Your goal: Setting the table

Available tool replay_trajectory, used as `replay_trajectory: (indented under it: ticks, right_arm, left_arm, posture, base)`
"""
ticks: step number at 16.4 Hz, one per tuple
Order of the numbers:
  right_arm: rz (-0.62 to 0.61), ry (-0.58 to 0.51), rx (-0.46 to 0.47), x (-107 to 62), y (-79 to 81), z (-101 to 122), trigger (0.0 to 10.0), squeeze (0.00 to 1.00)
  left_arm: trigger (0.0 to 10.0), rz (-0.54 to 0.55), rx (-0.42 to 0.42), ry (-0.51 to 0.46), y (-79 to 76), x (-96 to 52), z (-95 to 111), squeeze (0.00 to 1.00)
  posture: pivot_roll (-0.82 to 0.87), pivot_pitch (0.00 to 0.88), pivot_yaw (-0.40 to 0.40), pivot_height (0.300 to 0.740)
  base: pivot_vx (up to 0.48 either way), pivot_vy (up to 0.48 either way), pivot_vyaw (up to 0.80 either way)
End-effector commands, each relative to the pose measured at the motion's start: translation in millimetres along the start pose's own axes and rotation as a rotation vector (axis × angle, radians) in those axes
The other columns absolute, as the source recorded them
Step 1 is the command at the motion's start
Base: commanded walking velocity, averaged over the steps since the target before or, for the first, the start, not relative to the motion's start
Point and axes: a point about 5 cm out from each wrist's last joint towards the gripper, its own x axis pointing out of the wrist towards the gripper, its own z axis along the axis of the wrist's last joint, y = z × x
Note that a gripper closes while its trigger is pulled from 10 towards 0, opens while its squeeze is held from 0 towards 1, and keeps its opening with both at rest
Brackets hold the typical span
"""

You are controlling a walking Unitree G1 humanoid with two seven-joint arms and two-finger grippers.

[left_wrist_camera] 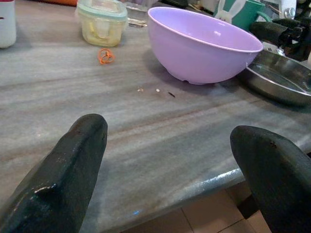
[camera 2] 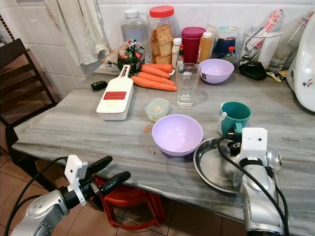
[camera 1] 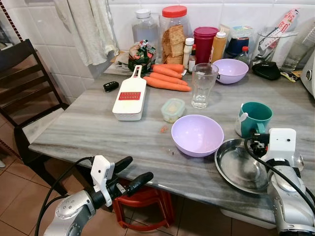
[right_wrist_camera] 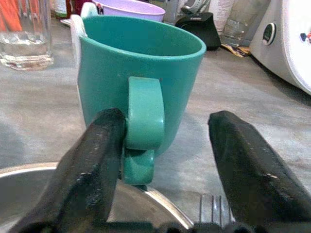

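Note:
A teal mug [camera 1: 256, 117] stands on the grey marble table [camera 1: 88, 128], just beyond a steel plate [camera 1: 236, 169]. My right gripper [right_wrist_camera: 165, 119] is open over the plate's far rim. The mug's handle [right_wrist_camera: 143, 111] sits between its fingers, close against one pad [right_wrist_camera: 104, 145]. A purple bowl [camera 1: 197, 133] rests left of the plate, and a clear glass [camera 1: 203, 84] stands behind it. A spoon [camera 2: 273, 158] lies to the right of the plate. My left gripper [camera 1: 139, 168] hangs open and empty just off the table's front edge, pointing at the bowl [left_wrist_camera: 204, 43].
A white slicer [camera 1: 130, 96], carrots [camera 1: 167, 78], a small lidded tub [camera 1: 173, 109] and a second purple bowl [camera 1: 230, 70] lie further back. Jars and bottles line the wall. A white appliance [camera 2: 302, 64] stands far right. A dark chair [camera 1: 19, 83] stands left, a red stool [camera 1: 145, 204] below.

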Motion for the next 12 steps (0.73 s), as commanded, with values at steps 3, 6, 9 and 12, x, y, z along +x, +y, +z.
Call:
replay_trajectory:
  ticks: [3, 6, 9, 12]
  right_arm:
    - [-0.066, -0.016, -0.01, 0.0, -12.0, 3, 10.0, 1.0]
    - [-0.074, -0.027, -0.015, 0.0, -11.7, 5, 10.0, 1.0]
    - [-0.064, -0.053, 0.001, -1.2, -7.8, 9, 10.0, 1.0]
    - [-0.028, -0.124, 0.015, -4.4, 2.3, 19, 10.0, 1.0]
  left_arm:
    - [10.0, 0.012, 0.032, 0.006, 8.6, -3.8, 3, 0.0]
    - [10.0, 0.004, 0.032, 0.01, 9.0, -4.5, 2, 0.0]
    - [10.0, 0.002, 0.034, 0.007, 8.6, -3.9, 3, 0.0]
    - [10.0, -0.004, 0.034, -0.005, 6.3, -1.4, 6, 0.0]
  posture:
    - [-0.05, 0.0, 0.083, 0.74]
    - [-0.05, 0.0, 0.086, 0.74]
    - [-0.05, 0.0, 0.09, 0.74]
    - [-0.05, 0.0, 0.086, 0.74]
  base:
    - [0.0, 0.0, 0.0]
    - [0.0, 0.0, 0.0]
    - [0.0, 0.0, 0.0]
    - [0.0, 0.0, 0.0]
